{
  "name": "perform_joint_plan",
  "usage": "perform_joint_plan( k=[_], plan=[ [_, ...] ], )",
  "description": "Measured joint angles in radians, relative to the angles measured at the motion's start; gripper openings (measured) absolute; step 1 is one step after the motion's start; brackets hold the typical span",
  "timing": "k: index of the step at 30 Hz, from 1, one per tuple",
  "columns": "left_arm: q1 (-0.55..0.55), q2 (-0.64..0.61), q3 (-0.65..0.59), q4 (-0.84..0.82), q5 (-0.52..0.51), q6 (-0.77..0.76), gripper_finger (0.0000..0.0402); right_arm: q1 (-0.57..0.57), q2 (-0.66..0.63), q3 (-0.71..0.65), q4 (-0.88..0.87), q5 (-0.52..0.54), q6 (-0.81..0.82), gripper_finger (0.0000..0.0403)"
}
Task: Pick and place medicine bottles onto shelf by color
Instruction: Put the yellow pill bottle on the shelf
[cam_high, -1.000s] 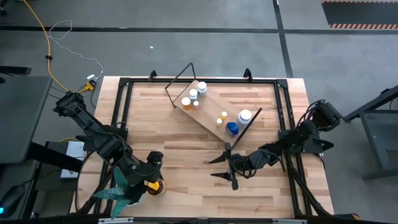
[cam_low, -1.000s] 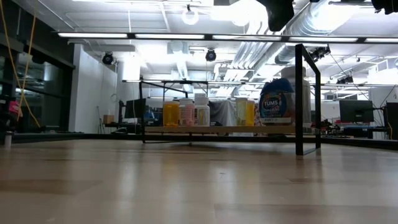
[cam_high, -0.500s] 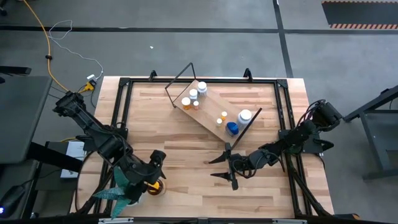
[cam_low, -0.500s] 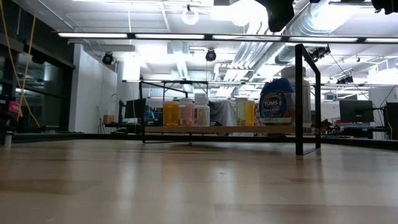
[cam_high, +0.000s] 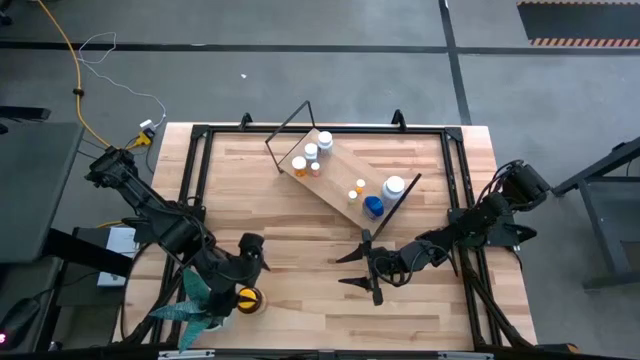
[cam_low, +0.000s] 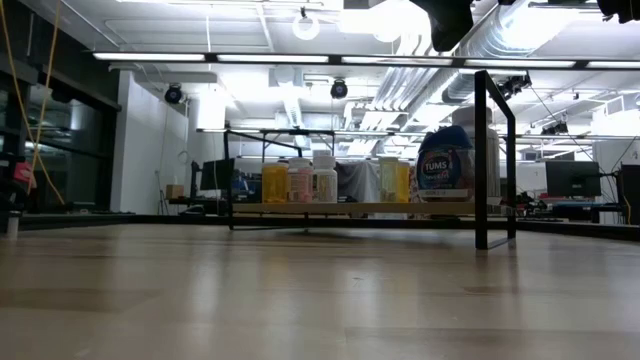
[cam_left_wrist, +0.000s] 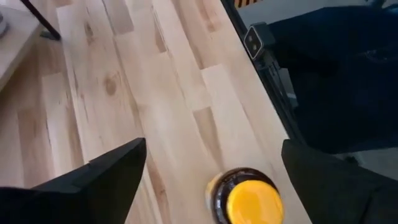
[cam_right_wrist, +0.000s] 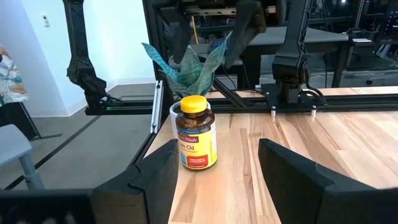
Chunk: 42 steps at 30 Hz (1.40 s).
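Observation:
The amber medicine bottle with a yellow cap (cam_high: 245, 297) (cam_left_wrist: 245, 199) (cam_right_wrist: 196, 133) stands upright on its base near the table's near left corner. My left gripper (cam_high: 247, 268) (cam_left_wrist: 214, 149) hovers just above it, open, one finger on either side of the cap and clear of it. The shelf (cam_high: 340, 176) (cam_low: 370, 208) stands slantwise at the far middle on its wire end frames. It carries several white, orange and blue bottles (cam_high: 373, 206). My right gripper (cam_high: 364, 266) (cam_right_wrist: 217, 152) waits open and level over the table's middle, pointing at the amber bottle.
A green leafy plant in a white pot (cam_high: 197, 297) (cam_right_wrist: 185, 70) stands just left of the amber bottle at the near left corner. A dark metal frame (cam_high: 195, 180) runs along the table's edges. Bare wood lies between the shelf and both grippers.
My left gripper has stayed over the amber bottle and turned a little at the wrist. The bottle showed its yellow cap partly hidden under the gripper before. Now its round yellow cap still shows from above, with a finger across it.

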Motion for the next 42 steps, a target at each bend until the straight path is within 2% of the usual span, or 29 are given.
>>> perform_joint_plan(
  k=[6,11,16,21,28,38,42],
  plan=[
    [-0.001,0.000,0.000,-0.043,0.054,-0.075,0.0366,0.000,0.000,0.000,-0.009,0.000,0.002,0.0213],
    [-0.001,0.000,0.000,-0.075,0.064,-0.231,0.0365,0.000,0.000,0.000,-0.008,0.000,0.002,0.0213],
    [0.002,0.013,0.000,-0.216,0.076,-0.399,0.0365,0.000,0.000,0.000,-0.016,0.000,0.002,0.0213],
    [-0.003,0.073,0.000,-0.210,0.092,-0.409,0.0365,0.000,0.000,0.000,-0.018,0.000,0.002,0.0213],
    [0.000,0.178,0.007,-0.209,0.173,-0.447,0.0365,0.000,0.000,0.000,-0.022,0.001,0.002,0.0213],
    [0.000,0.181,0.081,-0.220,0.153,-0.479,0.0365,-0.003,0.000,0.000,-0.029,0.006,0.010,0.0213],
    [-0.002,0.184,0.092,-0.218,0.227,-0.503,0.0365,-0.005,0.000,0.000,-0.034,0.006,0.010,0.0213]
  ],
)
